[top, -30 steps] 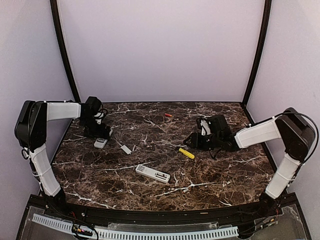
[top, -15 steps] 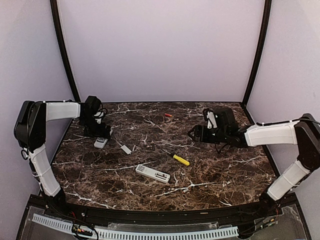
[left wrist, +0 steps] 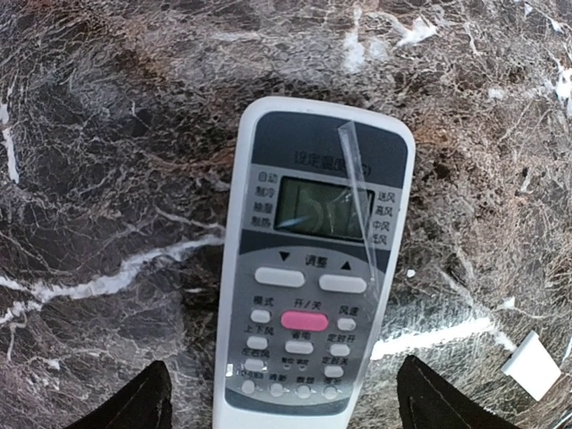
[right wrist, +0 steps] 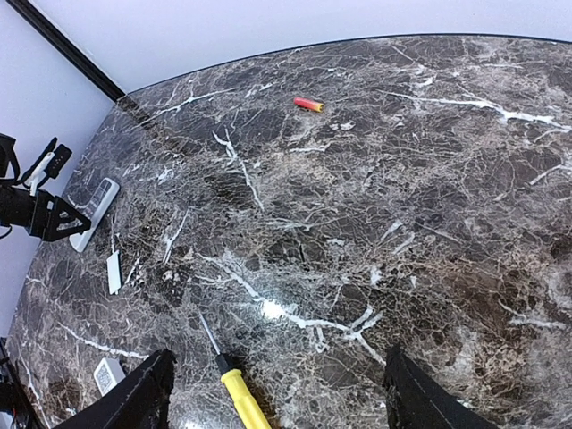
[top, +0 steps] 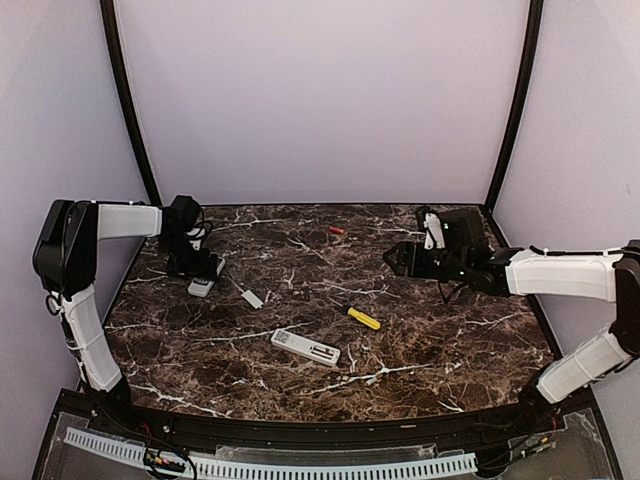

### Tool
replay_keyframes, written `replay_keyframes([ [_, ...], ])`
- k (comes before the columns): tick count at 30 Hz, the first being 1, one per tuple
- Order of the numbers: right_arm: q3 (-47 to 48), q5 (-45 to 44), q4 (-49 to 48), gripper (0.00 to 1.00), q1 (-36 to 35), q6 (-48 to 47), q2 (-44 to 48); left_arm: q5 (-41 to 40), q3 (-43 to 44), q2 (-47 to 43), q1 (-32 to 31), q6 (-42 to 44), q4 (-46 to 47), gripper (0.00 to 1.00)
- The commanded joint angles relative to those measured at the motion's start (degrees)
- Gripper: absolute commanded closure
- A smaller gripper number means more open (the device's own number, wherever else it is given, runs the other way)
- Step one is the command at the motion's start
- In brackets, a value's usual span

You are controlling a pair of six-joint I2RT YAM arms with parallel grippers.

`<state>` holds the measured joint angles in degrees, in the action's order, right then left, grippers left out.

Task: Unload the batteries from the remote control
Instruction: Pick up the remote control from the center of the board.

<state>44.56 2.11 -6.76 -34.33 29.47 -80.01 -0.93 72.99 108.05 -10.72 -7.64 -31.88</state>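
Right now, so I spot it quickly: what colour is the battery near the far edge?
Red battery; clearest in right wrist view.

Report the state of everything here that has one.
Left remote: face up, flat, not gripped.
Left claw: open, straddling that remote.
Right claw: open, empty, in the air.
Centre remote: flat, battery bay looks uncovered.
Red battery: loose, outside any remote.
Screwdriver: lying flat, untouched.
Cover plate: off, lying loose.
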Motion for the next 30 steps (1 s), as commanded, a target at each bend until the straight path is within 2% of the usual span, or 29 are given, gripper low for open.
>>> replay_keyframes([
  [1,-1.1,-0.9,0.1,0.22,0.4,-0.4,0.6,0.8,1.1,0.7,0.5,0.4,-2.0,0.15],
  [5,-1.2,-1.0,-0.1,0.22,0.3,-0.2,0.5,-0.1,1.2,1.2,0.6,0.6,-2.3,0.17],
  [23,-1.4,-1.4,-0.8,0.22,0.3,-0.1,-0.4,-2.1,1.1,2.3,0.4,1.2,-3.6,0.19],
  [30,-1.1,-1.7,-0.8,0.23,0.3,-0.3,-1.1,-2.8,1.1,2.8,-1.0,1.4,-3.9,0.23],
])
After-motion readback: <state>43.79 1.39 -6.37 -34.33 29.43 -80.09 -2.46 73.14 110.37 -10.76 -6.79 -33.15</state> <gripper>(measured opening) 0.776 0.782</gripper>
